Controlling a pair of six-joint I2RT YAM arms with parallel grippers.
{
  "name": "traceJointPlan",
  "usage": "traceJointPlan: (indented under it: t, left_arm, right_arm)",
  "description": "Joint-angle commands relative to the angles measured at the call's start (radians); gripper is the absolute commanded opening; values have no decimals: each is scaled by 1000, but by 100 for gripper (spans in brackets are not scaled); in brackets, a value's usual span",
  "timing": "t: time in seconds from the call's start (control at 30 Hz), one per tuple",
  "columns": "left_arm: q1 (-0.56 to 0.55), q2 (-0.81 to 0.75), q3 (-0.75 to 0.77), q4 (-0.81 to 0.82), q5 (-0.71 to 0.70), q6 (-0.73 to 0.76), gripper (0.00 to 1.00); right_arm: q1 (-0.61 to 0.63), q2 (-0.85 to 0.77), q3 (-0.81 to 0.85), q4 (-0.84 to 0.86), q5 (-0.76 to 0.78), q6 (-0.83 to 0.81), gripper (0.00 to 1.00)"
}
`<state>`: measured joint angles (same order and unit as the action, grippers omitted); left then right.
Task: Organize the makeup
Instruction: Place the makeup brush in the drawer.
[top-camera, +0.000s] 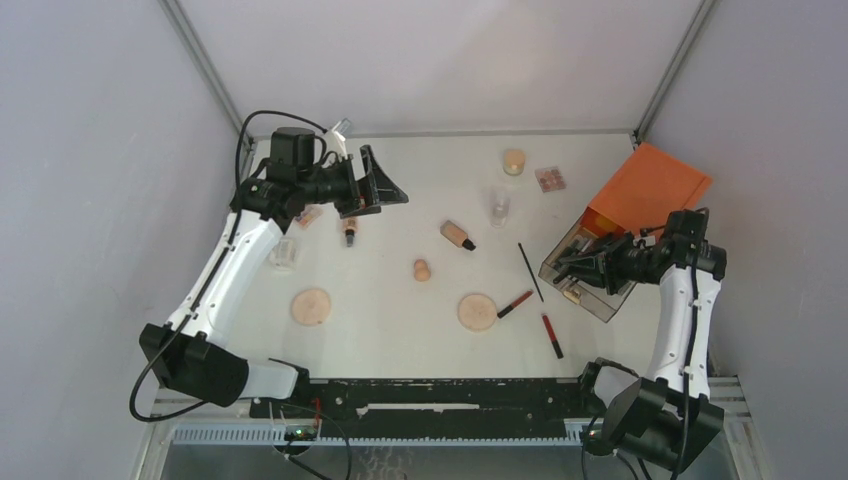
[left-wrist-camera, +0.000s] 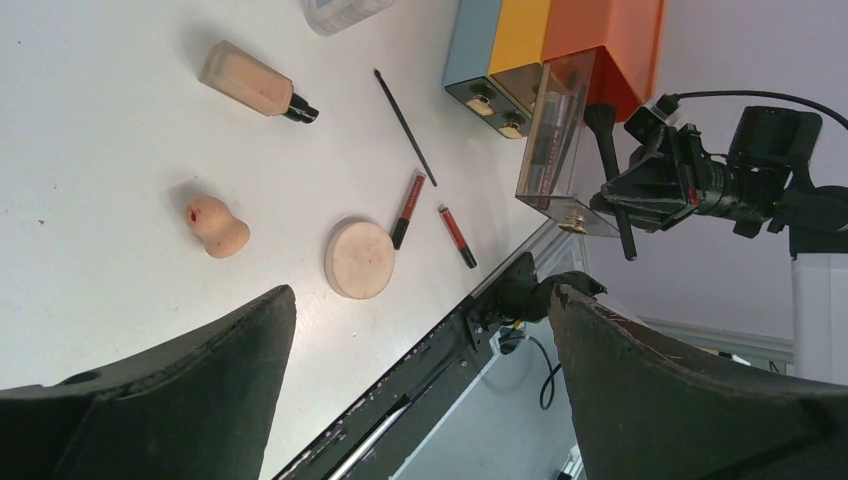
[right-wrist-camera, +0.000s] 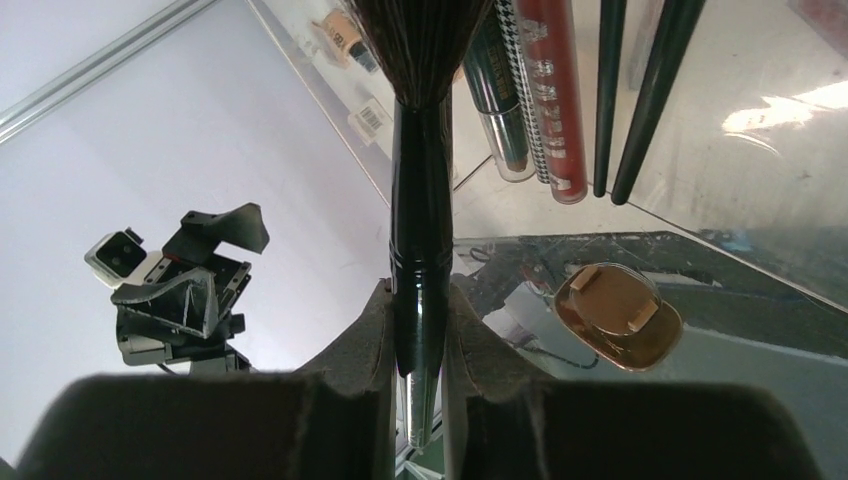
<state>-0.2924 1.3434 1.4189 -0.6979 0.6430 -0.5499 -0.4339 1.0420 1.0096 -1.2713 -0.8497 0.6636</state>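
Note:
My right gripper (top-camera: 573, 263) is shut on a thick black brush (right-wrist-camera: 419, 190), held bristles-first at the open clear drawer (top-camera: 590, 290) of the orange-topped box (top-camera: 650, 187). The drawer holds a red tube (right-wrist-camera: 550, 90) and thin black brushes (right-wrist-camera: 640, 90). My left gripper (top-camera: 385, 186) is open and empty, raised over the back left of the table. On the table lie a peach bottle (top-camera: 458, 236), a beige sponge (top-camera: 422, 269), two tan discs (top-camera: 311, 306) (top-camera: 477, 311), a thin black brush (top-camera: 531, 271) and two red pencils (top-camera: 515, 303) (top-camera: 552, 335).
A small bottle (top-camera: 349, 232), a clear pot (top-camera: 284, 253) and a palette (top-camera: 310, 215) lie under my left arm. A clear jar (top-camera: 499, 206), a tan round piece (top-camera: 514, 160) and a palette (top-camera: 551, 179) sit at the back. The drawer's gold knob (right-wrist-camera: 617, 315) faces away from the box.

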Motion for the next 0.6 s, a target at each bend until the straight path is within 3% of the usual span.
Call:
traceJointPlan:
  t: [0.0,0.57]
  left_arm:
    - [-3,1,-19,30,27,10,100]
    - [-3,19,-8,28,35,13,100]
  right_arm:
    - [1,-16,-34,71,-67,17,4]
    - [-23,-55,-101,103,-74,63,7]
